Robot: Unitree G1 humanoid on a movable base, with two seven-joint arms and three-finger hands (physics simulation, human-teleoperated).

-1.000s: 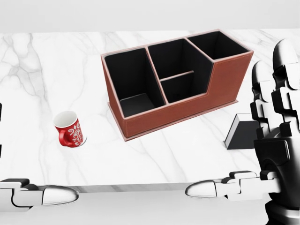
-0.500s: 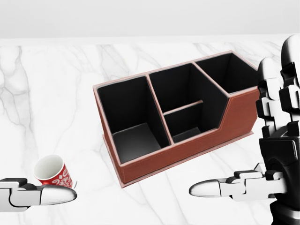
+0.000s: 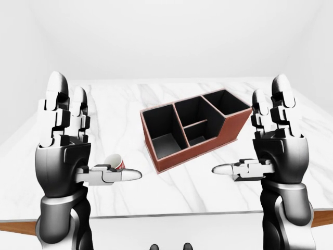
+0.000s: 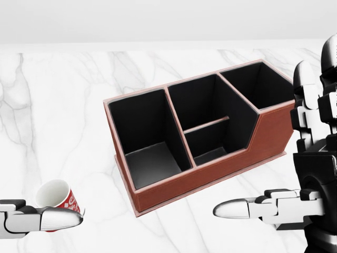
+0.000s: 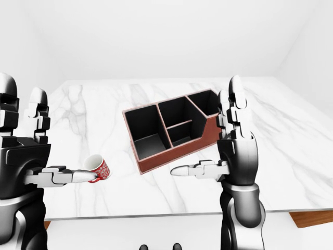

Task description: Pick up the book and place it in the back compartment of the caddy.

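Both arms rise from the bottom edge of the left-eye view, forearms upright and palms turned inward. The left hand (image 3: 65,146), at about 8 o'clock in that view, holds its two long fingers straight up and its silver-tipped thumb level, pointing toward centre; the fingers are spread apart and close on nothing. The right hand (image 3: 276,140), at about 4 o'clock, mirrors it: fingers (image 3: 281,99) vertical, thumb horizontal, splayed wide and empty. Neither hand touches anything on the white marble tabletop (image 3: 119,104), which is glossy with grey veins.

Near the centre of the head view sits the reddish-brown leather-look rectangular caddy (image 4: 210,182), set at a slant, with pale edging, black-lined walls and a stepped side. It has one large compartment at 9 o'clock, a divided middle pair, and a further compartment at 2 o'clock.

A small red ceramic mug (image 5: 99,167) with a white pattern and white interior stands at 7 o'clock, just behind the left thumb; whether they touch is unclear.

The book shows only in part, behind the right thumb; the right arm covers the rest.
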